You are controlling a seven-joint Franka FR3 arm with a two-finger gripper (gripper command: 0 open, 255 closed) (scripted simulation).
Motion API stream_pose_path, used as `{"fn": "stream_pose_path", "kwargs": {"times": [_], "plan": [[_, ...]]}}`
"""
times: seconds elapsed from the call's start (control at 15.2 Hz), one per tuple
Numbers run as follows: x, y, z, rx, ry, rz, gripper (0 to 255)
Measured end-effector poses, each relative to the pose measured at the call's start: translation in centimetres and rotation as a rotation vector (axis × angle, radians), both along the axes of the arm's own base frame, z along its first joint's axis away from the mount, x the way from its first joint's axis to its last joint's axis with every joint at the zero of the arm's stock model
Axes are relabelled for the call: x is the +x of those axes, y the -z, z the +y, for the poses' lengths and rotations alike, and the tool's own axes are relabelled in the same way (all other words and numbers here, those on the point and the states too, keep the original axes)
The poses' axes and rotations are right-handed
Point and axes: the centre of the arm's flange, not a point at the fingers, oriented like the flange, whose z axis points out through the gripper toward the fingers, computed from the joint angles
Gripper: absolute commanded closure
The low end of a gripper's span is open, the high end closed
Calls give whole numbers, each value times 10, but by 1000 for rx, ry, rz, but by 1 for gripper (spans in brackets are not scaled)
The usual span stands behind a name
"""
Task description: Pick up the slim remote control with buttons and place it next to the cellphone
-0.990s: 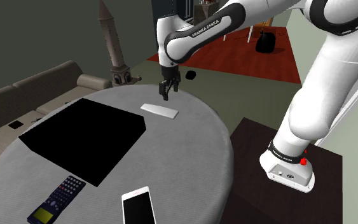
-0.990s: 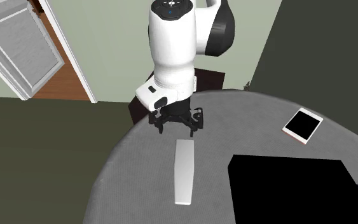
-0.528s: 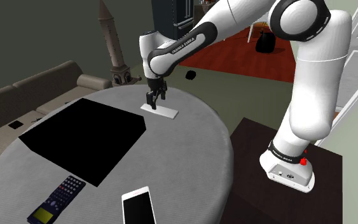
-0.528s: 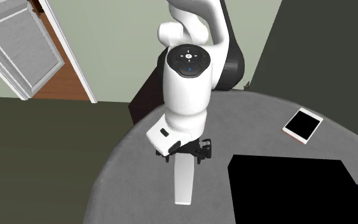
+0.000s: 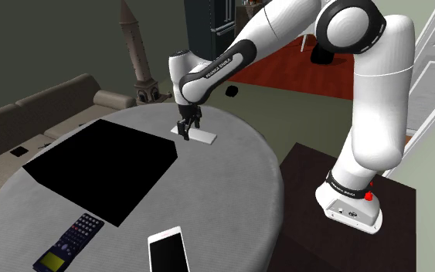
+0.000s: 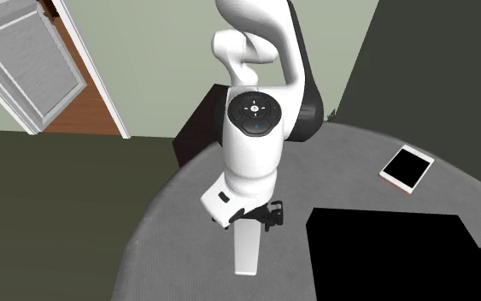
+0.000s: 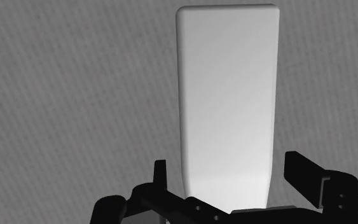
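Lowered since a second ago, my spread jaws straddle one end of the white remote (image 7: 227, 95) at nine and three; it lies flat on the worktop (image 7: 75, 95), long axis toward twelve.

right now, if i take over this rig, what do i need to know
Hand: open, low over the table, fingers either side of one end of the white remote, not gripping it.
Things: the white remote lies flat at the table's far side in the shoulder view; the phone lies at the near edge, well apart from it.
Done: hand lined up on the remote.
Left: close, lift, carry across, set it down beside the phone.
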Motion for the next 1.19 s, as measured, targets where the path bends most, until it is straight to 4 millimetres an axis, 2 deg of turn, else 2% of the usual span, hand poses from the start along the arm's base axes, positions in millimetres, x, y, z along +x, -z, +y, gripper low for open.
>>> {"fn": "stream_pose_path", "kwargs": {"times": [0.4,0.46,1.19], "plan": [[0,2,0,0,0,0,0],[0,2,0,0,0,0,255],[0,0,0,0,0,0,255]]}}
